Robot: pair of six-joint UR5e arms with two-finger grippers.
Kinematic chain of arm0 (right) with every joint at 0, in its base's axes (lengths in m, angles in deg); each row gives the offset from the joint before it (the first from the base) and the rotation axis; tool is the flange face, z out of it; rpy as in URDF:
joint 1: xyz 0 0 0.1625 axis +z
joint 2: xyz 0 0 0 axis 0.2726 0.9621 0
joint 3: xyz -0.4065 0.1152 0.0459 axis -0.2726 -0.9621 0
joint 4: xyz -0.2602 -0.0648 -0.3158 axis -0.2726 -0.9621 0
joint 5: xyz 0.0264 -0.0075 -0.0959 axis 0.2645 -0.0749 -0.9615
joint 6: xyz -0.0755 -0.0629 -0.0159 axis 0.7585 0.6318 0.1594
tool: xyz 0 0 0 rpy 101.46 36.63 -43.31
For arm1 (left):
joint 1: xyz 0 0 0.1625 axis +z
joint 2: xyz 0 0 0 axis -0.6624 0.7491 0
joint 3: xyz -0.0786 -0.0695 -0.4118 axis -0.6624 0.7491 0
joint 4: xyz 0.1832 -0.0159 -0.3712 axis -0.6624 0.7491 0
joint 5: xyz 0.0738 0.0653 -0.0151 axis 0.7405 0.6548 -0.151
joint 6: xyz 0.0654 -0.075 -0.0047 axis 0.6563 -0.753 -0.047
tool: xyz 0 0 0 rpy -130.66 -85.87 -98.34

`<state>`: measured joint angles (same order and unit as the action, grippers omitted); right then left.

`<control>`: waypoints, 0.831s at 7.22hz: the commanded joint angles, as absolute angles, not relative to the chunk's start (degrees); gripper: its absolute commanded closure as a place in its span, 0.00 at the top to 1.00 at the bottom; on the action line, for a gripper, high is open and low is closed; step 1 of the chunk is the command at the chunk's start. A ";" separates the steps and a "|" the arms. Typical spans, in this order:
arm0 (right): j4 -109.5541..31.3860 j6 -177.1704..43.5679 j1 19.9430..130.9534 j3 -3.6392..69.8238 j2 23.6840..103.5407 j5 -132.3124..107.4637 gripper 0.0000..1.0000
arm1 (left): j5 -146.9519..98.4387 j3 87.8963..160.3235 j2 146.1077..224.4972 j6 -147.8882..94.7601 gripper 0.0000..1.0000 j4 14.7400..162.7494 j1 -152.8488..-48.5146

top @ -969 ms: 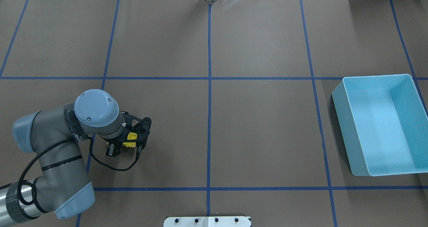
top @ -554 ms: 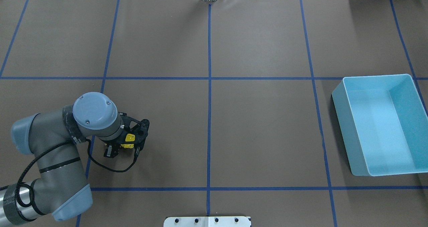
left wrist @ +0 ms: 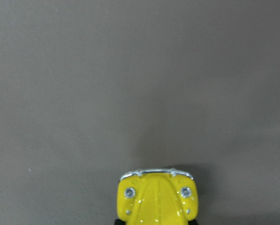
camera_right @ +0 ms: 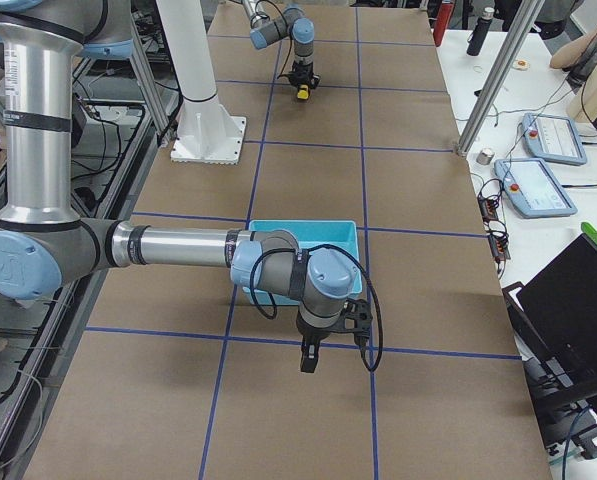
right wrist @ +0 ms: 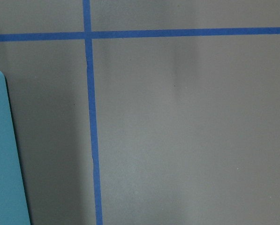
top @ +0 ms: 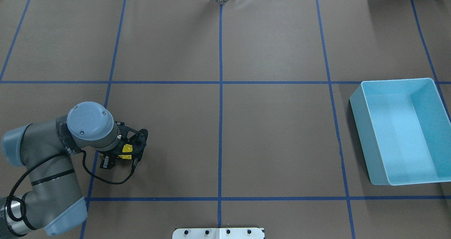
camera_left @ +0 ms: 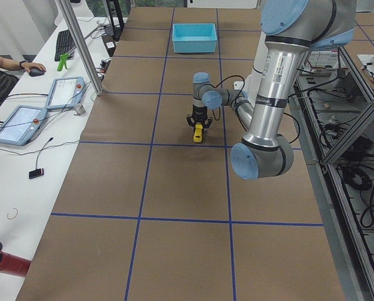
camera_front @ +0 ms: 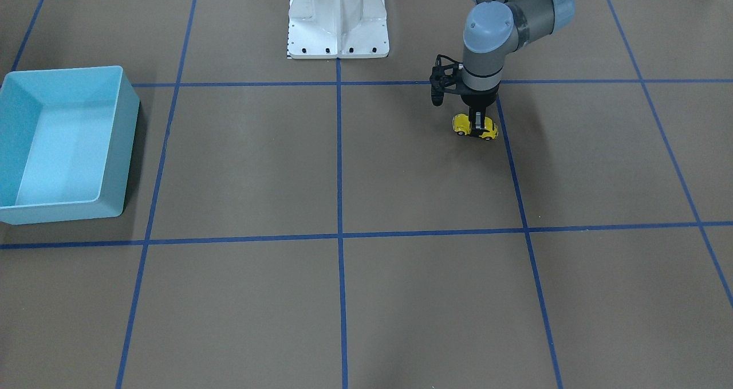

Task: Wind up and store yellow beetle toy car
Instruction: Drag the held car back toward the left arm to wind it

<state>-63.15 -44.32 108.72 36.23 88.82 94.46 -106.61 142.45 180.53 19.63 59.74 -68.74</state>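
Round the left tool (camera_front: pixel 475 126) we find one obstacle only: the yellow beetle toy car (camera_front: pixel 488 130), pinched between its jaws and sitting on the tabletop (camera_front: pixel 401 165). In front of that tool and to either side lies flat brown surface, crossed only by blue tape lines (camera_front: pixel 338 160) that lie flush. Well apart from it, toward the robot's right, the light blue bin (camera_front: pixel 120 148) stands with raised walls. The right tool (camera_right: pixel 311 358) hangs near that bin's outer wall. Behind the left tool we see the white base plate (camera_front: pixel 338 45) with its column, and the left arm (top: pixel 45 168) takes up the room at the tool's back.
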 commanded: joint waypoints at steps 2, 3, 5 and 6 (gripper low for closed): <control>-63.15 -44.32 108.63 36.25 88.81 94.46 0.99 | -106.70 145.02 176.35 19.63 0.00 60.97 -68.73; -63.15 -44.32 108.72 36.25 88.81 94.46 0.99 | -106.70 144.94 176.17 19.63 0.00 61.67 -68.73; -63.15 -44.32 108.72 36.25 88.81 94.46 0.99 | -106.70 144.94 174.86 19.63 0.00 63.07 -68.73; -63.15 -44.32 108.72 36.25 88.81 94.46 0.99 | -106.70 144.94 174.50 19.63 0.00 63.43 -68.73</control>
<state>-63.15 -44.32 108.71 36.25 88.81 94.46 -106.69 144.93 175.09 19.63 62.72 -68.74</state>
